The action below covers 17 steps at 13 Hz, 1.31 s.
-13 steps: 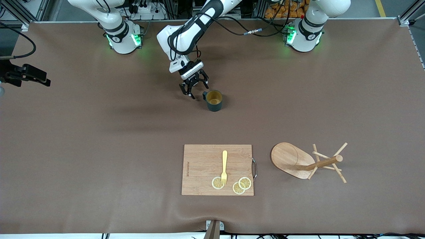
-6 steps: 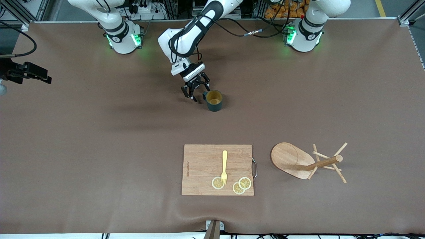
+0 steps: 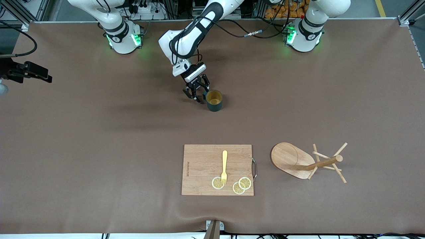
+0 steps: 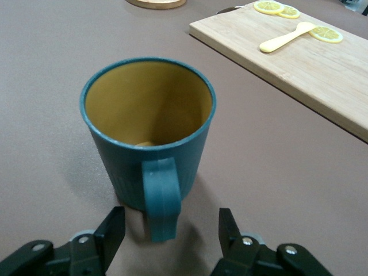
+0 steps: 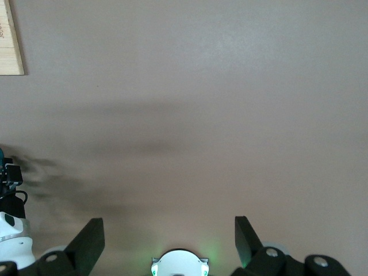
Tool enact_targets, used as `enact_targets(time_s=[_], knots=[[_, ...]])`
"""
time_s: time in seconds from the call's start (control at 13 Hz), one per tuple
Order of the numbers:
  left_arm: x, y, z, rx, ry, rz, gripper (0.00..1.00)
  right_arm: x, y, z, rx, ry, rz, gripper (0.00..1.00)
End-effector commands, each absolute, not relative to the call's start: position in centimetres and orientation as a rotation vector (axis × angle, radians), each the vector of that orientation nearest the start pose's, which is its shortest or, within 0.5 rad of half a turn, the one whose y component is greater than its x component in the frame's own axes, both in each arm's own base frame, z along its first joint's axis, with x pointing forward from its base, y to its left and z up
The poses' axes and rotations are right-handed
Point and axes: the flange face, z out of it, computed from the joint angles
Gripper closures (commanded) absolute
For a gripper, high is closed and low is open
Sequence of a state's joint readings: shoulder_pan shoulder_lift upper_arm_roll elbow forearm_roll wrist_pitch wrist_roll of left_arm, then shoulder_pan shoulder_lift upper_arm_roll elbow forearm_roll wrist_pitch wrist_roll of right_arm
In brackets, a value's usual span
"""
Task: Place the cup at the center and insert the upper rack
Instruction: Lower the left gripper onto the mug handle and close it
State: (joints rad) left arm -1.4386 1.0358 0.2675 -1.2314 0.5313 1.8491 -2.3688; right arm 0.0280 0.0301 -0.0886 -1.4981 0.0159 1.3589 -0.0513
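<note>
The dark teal cup (image 3: 214,101) stands upright on the brown table, its handle toward the right arm's end. My left gripper (image 3: 199,96) is low beside it and open. In the left wrist view the cup (image 4: 149,115) fills the middle, and the gripper (image 4: 171,217) has one finger on each side of the handle without touching it. The wooden mug tree (image 3: 308,161) stands upright, nearer the front camera, toward the left arm's end. My right gripper (image 3: 46,79) waits high over the right arm's end of the table, open and empty (image 5: 169,227).
A wooden cutting board (image 3: 199,166) lies near the front edge beside the mug tree, with a yellow fork (image 3: 224,166) and lemon slices (image 3: 241,186) on it. The board (image 4: 322,75) also shows in the left wrist view.
My left gripper has moved down and toward the cup, so its open fingers now straddle the handle. The cup and the mug tree have not moved.
</note>
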Motion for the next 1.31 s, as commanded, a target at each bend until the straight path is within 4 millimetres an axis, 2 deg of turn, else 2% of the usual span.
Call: enact_targets(time_s=[0.0,0.23,0.46,0.69,0.92,1.08,1.23], knots=[[28.1,-65.9,13.9,-2.431,-1.168,-1.151,0.28,53.2,-3.3,62.8,-3.115,0.004,0.260,0.00],[29.0,-65.5,13.5,-2.414,-1.218,-1.130,0.32,53.1,-3.3,63.0,-3.113,-0.006,0.257,0.00],[29.2,-65.3,13.5,-2.409,-1.233,-1.108,0.43,53.1,-3.3,63.0,-3.114,-0.008,0.257,0.00],[29.0,-65.4,13.4,-2.411,-1.236,-1.095,0.47,53.1,-3.3,63.0,-3.114,-0.011,0.257,0.00],[28.9,-65.4,13.3,-2.412,-1.245,-1.077,0.67,53.1,-3.3,63.1,-3.115,-0.011,0.253,0.00],[29.2,-65.4,13.4,-2.421,-1.251,-1.067,0.74,53.1,-3.3,63.1,-3.115,-0.013,0.250,0.00],[29.4,-65.4,13.5,-2.421,-1.256,-1.065,0.92,53.1,-3.3,63.2,-3.115,-0.013,0.248,0.00]])
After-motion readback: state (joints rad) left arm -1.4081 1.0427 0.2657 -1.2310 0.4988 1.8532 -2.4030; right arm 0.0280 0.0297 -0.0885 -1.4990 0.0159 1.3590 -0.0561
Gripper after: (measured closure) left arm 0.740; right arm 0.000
